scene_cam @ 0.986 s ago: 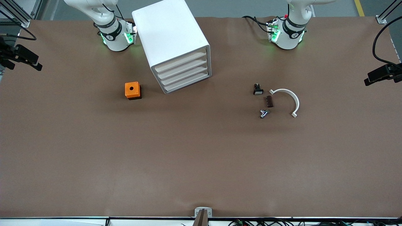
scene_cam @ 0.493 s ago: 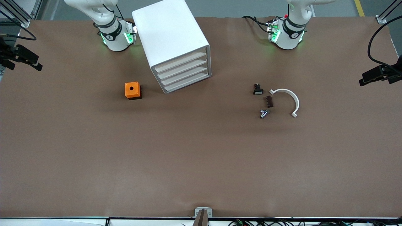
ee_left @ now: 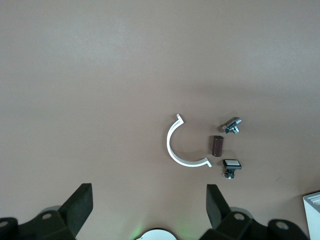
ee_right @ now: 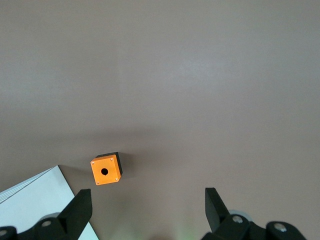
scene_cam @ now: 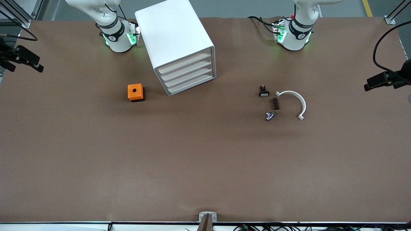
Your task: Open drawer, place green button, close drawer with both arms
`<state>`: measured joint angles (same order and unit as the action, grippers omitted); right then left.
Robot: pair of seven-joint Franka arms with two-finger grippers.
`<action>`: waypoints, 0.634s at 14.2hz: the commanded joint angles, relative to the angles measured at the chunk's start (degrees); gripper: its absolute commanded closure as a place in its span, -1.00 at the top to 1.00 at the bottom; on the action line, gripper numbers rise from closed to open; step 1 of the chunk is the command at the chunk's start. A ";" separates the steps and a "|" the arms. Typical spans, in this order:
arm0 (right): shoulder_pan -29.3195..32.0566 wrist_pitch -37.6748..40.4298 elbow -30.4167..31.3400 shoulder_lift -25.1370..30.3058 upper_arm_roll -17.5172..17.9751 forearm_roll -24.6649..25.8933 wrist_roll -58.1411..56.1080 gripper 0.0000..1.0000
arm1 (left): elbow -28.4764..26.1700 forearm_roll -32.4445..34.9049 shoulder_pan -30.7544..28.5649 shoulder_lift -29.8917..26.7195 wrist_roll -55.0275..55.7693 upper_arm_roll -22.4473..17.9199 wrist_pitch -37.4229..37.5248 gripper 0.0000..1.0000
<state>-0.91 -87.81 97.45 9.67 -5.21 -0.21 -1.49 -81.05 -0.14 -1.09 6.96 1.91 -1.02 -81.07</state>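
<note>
The white cabinet (scene_cam: 173, 35) stands angled between the two arm bases. Its four drawers are all shut, and the drawer (scene_cam: 192, 84) is the lowest. The button (scene_cam: 269, 115) lies on its side toward the left arm's end, a tiny part with a silvery end and a dark body (ee_left: 231, 125); its cap colour does not show. My left gripper (ee_left: 150, 200) hangs open and empty high over the table, between its base and the small parts. High beside the cabinet corner (ee_right: 35, 200), my right gripper (ee_right: 147, 202) is also open and empty.
An orange box with a hole (scene_cam: 135, 92) sits beside the cabinet toward the right arm's end. Close to the button lie a black part with a white face (scene_cam: 264, 91), a brown block (scene_cam: 275, 103) and a white curved strip (scene_cam: 293, 102).
The left arm's black hand at the front view's edge has shifted slightly toward the table's middle. The right arm waits. Nothing on the table has moved.
</note>
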 commanded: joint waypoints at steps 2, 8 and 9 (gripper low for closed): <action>0.73 -1.13 1.60 1.41 0.12 -0.75 -2.02 1.00 | 0.28 -1.78 0.21 0.16 -0.50 0.15 -3.90 1.00; 0.64 -0.78 1.60 1.49 0.12 -0.40 -2.02 1.00 | -1.64 -1.27 1.08 0.77 0.11 2.60 -8.22 1.00; 0.64 -0.78 1.60 1.49 0.12 -0.32 -2.02 1.00 | -1.74 0.22 1.70 1.03 0.37 3.04 -9.44 1.00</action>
<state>-0.89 -88.03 97.47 9.67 -5.32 -0.21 -2.58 -81.67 -1.39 -0.51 8.08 1.94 1.40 -88.52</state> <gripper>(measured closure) 0.000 0.000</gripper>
